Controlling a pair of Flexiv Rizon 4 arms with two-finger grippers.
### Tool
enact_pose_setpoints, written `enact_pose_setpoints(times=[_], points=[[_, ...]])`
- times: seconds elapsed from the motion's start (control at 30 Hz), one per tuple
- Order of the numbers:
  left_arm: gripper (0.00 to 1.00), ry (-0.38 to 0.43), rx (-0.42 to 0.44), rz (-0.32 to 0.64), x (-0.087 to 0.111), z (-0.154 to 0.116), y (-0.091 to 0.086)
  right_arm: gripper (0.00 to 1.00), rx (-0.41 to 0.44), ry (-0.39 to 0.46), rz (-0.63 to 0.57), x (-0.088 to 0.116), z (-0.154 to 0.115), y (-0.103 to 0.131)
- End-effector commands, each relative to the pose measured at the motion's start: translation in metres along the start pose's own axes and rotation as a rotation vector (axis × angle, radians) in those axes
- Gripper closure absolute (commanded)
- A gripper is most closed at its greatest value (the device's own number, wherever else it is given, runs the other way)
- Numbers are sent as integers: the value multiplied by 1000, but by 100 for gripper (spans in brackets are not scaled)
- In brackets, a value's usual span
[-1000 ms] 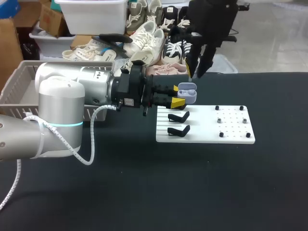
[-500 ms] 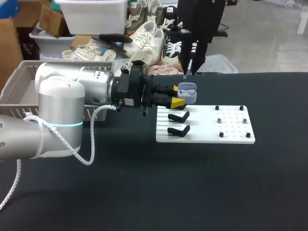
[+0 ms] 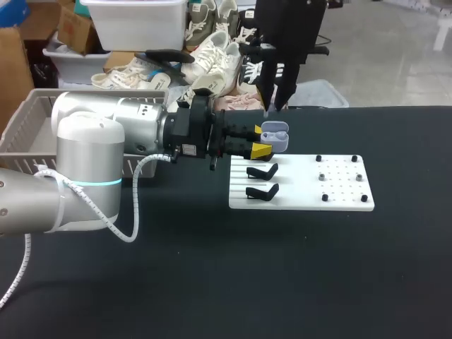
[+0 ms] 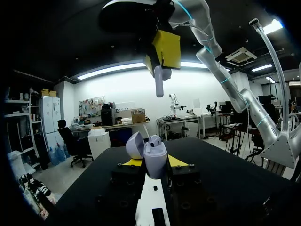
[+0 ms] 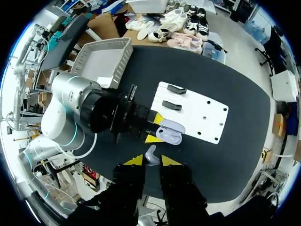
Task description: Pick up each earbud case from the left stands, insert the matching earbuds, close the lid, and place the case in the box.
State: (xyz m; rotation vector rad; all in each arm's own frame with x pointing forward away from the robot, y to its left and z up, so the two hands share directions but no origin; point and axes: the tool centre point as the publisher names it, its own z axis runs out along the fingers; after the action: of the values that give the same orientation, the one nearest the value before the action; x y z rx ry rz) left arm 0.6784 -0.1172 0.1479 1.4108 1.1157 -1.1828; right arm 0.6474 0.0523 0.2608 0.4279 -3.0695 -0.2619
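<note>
A lavender earbud case [image 3: 277, 137] with its lid open is clamped between the yellow tips of my left gripper [image 3: 265, 140], just above the far left corner of the white stand board [image 3: 332, 180]. In the left wrist view the case [image 4: 154, 158] stands upright between the fingers, lid [image 4: 134, 145] tipped back. Straight above it hangs my right gripper [image 4: 162, 51], shut on a pale lavender earbud [image 4: 159, 85] that points stem-down. From the right wrist view, the earbud [image 5: 150, 154] sits between my right gripper's tips [image 5: 151, 160], with the open case [image 5: 169, 133] below.
Two black stands [image 3: 262, 171] [image 3: 262, 191] sit bare on the board's left part, with small black pegs [image 3: 340, 176] on its right part. A grey basket [image 3: 28, 120] rests at the table's far left, behind my left arm.
My right gripper has shifted left with the earbud and now hangs over the open case. My left arm and the case have stayed put.
</note>
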Motion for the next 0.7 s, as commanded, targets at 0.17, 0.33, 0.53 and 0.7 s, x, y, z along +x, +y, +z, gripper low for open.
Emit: enact_pose_setpoints(times=[0.17,0.33,0.53,0.7], points=[[100,0,-3,1,0,0,-1,100,2,13,1,3,11,9],[100,0,-3,1,0,0,-1,100,9,2,9,1,20,9],[100,0,-3,1,0,0,-1,100,29,-61,-2,1,25,6],[100,0,-3,1,0,0,-1,100,40,-79,-6,-1,26,1]])
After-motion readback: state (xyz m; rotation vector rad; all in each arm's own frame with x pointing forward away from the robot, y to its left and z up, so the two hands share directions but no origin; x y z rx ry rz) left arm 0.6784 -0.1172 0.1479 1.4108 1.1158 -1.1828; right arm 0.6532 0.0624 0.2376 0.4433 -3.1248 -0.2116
